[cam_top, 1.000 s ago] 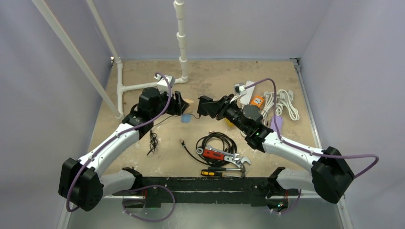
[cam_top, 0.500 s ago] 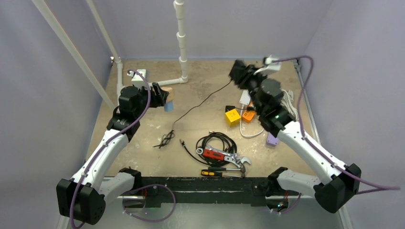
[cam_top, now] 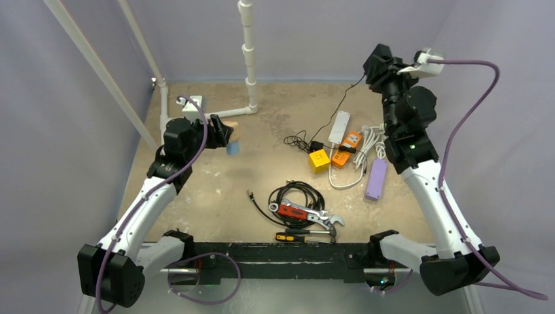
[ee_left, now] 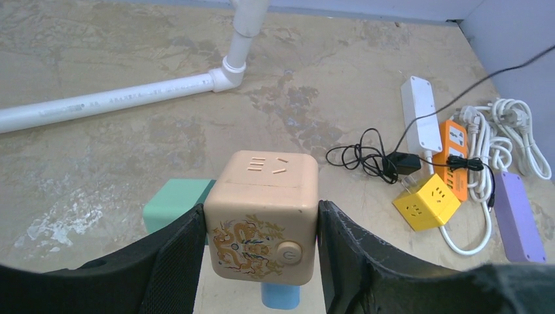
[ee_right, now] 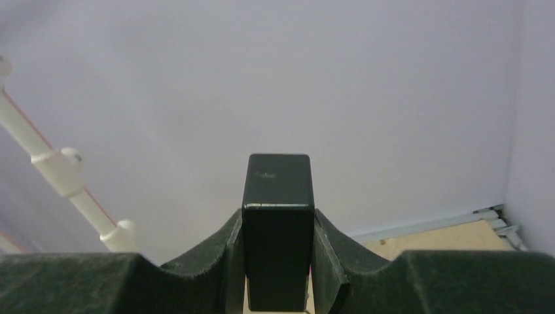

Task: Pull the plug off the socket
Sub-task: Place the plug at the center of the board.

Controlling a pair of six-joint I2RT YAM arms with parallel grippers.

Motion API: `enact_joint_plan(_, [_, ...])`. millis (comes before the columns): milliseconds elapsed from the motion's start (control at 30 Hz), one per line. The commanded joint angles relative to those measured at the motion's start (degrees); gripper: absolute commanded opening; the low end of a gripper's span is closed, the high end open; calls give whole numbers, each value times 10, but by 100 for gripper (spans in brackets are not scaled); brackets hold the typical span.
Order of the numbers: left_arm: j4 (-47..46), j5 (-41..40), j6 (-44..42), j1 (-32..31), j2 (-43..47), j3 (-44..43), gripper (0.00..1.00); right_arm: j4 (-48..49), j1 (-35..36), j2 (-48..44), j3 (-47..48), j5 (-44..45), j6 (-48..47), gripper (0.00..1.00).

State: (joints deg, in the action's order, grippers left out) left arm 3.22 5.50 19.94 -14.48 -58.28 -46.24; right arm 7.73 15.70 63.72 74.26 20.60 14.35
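My left gripper (ee_left: 260,226) is shut on a beige cube socket (ee_left: 262,212) with a dragon print and a power button, held a little above the table. In the top view this gripper (cam_top: 222,134) is at the back left. My right gripper (ee_right: 277,226) is shut on a black plug (ee_right: 277,216), apart from the socket. In the top view the right gripper (cam_top: 378,65) is raised high at the back right. A thin black cable (cam_top: 337,108) hangs from it down to a tangle (cam_top: 298,140) on the table.
Under the cube are a teal block (ee_left: 171,206) and a blue cylinder (ee_left: 280,296). Yellow cube socket (cam_top: 319,159), orange (cam_top: 347,147), white (cam_top: 339,126) and purple (cam_top: 375,178) power strips lie at the right. Cable coil (cam_top: 298,194), wrench (cam_top: 298,212) and screwdriver (cam_top: 288,237) lie near. PVC pipe (cam_top: 249,59) stands behind.
My right arm swung up to the back right with the plug, trailing its cable. My left gripper drew back left with the cube a second ago and has held still since.
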Motion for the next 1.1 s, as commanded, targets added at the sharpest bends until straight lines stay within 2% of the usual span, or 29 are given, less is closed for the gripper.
enact_joint_plan(0, [-36,31,5,1,-2,-21,0,24,1,14,-90,-109,20,0])
enact_joint_plan(233, [-62,89,15,1,-16,-14,0,78,2,98,-175,-227,43,0])
enact_joint_plan(567, [-67,102,17,1,-15,-11,0,82,1,317,-132,-282,46,0])
enact_joint_plan(733, [-67,102,16,1,-15,-11,0,88,0,375,-118,-288,54,0])
enact_joint_plan(900, [-64,104,17,1,-20,-11,0,85,-9,411,-118,-256,64,11])
enact_joint_plan(967, [-63,104,18,1,-21,-12,0,85,-11,415,-121,-248,66,19])
enact_joint_plan(1067, [-62,103,20,1,-22,-12,0,88,-12,408,-126,-237,69,37])
